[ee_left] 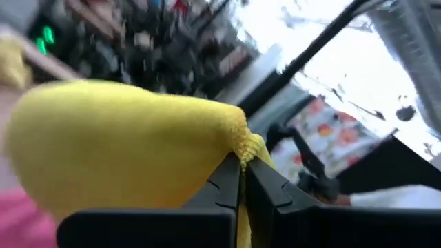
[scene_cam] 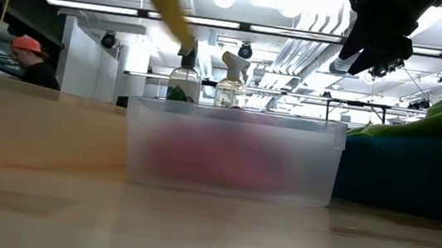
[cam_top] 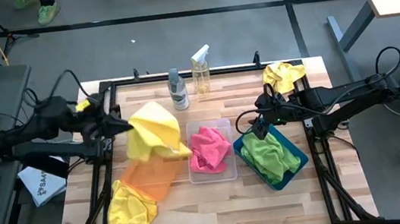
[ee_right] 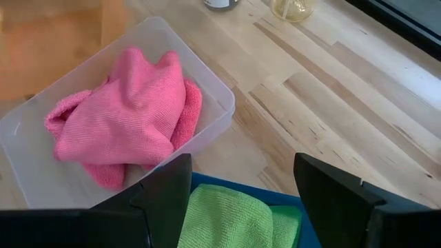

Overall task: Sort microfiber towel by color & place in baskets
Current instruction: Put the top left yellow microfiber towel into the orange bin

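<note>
My left gripper (cam_top: 119, 126) is shut on a yellow towel (cam_top: 156, 131) above the translucent orange basket (cam_top: 155, 179); the towel also shows in the low view (scene_cam: 164, 5). A second yellow towel (cam_top: 130, 216) lies at the table's near left, and a third (cam_top: 283, 76) at its far right corner. Pink towels (cam_top: 209, 149) fill the clear basket (cam_top: 221, 125). Green towels (cam_top: 273, 156) lie in the teal basket (cam_top: 298, 163). My right gripper (cam_top: 260, 125) hangs open above the teal basket's far end, touching nothing. My left gripper pinches the yellow towel at a bunched edge (ee_left: 242, 141) between its two fingers (ee_left: 222, 182). The fingers reach in roughly level from the table's left. The towel hangs off the fingertips, lifted clear above the orange basket.
Two clear spray bottles (cam_top: 177, 90) (cam_top: 200, 72) stand at the far edge behind the clear basket. The three baskets sit side by side mid-table. A keyboard and a mouse lie on a desk to the left. A person in a red cap (scene_cam: 28, 56) is in the room beyond.
</note>
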Tool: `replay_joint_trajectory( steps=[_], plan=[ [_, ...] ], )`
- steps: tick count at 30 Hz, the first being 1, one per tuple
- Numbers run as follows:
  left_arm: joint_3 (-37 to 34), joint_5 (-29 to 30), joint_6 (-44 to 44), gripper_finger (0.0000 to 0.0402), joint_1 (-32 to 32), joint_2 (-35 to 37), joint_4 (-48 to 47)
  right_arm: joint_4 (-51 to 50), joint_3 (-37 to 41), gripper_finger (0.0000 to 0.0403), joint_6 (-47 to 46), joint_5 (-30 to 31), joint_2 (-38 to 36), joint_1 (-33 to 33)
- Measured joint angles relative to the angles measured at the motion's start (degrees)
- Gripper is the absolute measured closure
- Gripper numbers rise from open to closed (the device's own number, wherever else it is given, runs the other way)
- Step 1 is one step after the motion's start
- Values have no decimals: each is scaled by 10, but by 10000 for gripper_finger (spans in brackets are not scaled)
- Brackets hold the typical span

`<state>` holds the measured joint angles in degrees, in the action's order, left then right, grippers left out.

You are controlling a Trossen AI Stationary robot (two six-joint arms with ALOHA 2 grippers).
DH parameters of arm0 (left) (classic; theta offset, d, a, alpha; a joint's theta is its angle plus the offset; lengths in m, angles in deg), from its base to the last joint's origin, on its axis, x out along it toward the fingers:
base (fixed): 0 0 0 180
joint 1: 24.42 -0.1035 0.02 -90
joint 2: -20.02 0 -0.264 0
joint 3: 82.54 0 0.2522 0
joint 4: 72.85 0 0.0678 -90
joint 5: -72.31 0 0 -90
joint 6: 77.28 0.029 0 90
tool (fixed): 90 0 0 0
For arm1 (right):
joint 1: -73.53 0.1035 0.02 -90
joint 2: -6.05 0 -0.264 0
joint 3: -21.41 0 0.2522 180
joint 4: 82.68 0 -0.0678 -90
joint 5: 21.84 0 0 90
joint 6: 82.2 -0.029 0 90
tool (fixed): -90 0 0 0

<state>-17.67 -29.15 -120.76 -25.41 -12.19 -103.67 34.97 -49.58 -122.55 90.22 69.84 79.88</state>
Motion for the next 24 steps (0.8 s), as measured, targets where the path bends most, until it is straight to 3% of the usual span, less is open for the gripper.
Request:
replay_joint_trajectory(
  steps=[6,16,20,24],
  plan=[
    [0,16,-30,401,28,-1,-108,0,0,151,-1,0,0,0],
    [0,39,-25,401,42,-12,-183,0,0,151,-1,3,0,0],
    [0,10,-28,401,42,-40,-210,0,0,151,-1,5,0,0],
    [0,-1,-29,401,42,-67,-297,0,0,151,-1,5,0,0]
  ],
)
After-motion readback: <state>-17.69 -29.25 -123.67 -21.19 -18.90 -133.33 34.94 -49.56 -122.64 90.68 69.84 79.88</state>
